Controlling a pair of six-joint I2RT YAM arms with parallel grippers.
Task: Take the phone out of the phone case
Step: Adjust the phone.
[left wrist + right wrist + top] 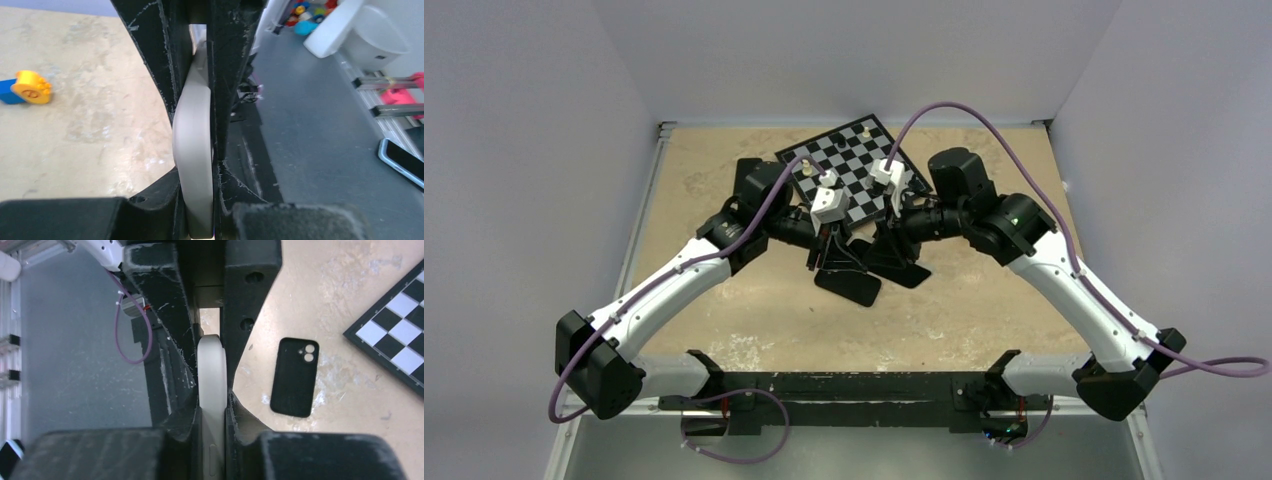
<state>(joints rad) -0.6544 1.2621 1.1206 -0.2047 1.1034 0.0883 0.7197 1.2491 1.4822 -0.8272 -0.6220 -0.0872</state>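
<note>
Nearest, two pincers grip one phone. The left pincer and the right pincer each pinch the phone flat between their fingers, in the middle of each wrist view. Only its pale rounded edge shows, and it hangs above the bench.

I think the danger is a tug between the arms. If one pulls or twists while the other holds, the smooth phone may slide out and drop.

Beyond, right of centre in the right wrist view, one phone case lies flat, apart from the phone. Farther, at the upper right, is one chessboard. One toy brick lies at the left edge of the left wrist view.
</note>
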